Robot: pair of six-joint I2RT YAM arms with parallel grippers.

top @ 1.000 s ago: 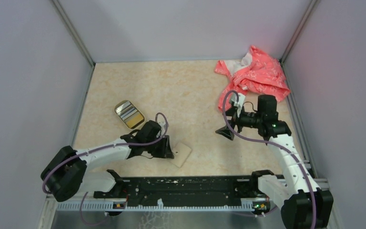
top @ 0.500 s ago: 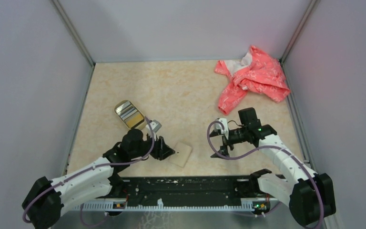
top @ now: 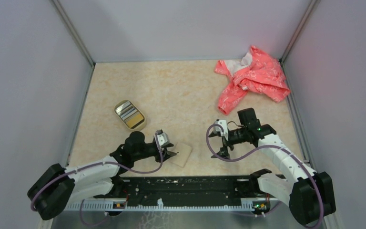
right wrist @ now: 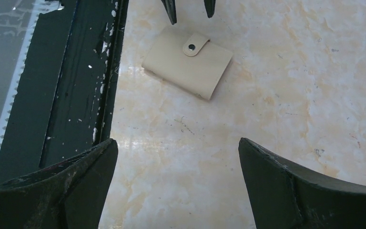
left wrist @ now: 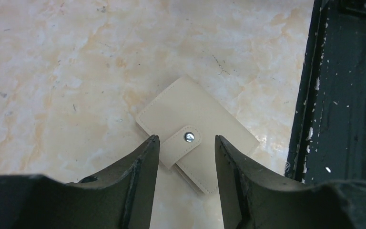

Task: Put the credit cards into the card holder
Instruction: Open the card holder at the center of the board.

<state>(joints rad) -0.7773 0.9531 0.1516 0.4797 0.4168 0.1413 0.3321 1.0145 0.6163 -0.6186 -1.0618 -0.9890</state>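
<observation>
The beige card holder (top: 182, 153) lies closed on the marbled table near the front rail, its snap strap facing up. It also shows in the left wrist view (left wrist: 205, 129) and the right wrist view (right wrist: 190, 62). The credit cards (top: 129, 114) lie stacked in an oval tan dish at the left. My left gripper (top: 170, 151) is open and empty, low over the table, its tips just short of the holder's strap edge (left wrist: 185, 138). My right gripper (top: 220, 145) is open wide and empty (right wrist: 177, 148), to the right of the holder and pointing at it.
The oval tan dish (top: 121, 105) stands left of centre. A crumpled pink cloth (top: 252, 78) lies at the back right corner. A black rail (top: 186, 186) runs along the table's front edge. Grey walls enclose the table.
My left gripper has turned and come to the card holder's left edge, tips now at its strap. My right arm swung in toward the holder and lowered a second ago, then held still.
</observation>
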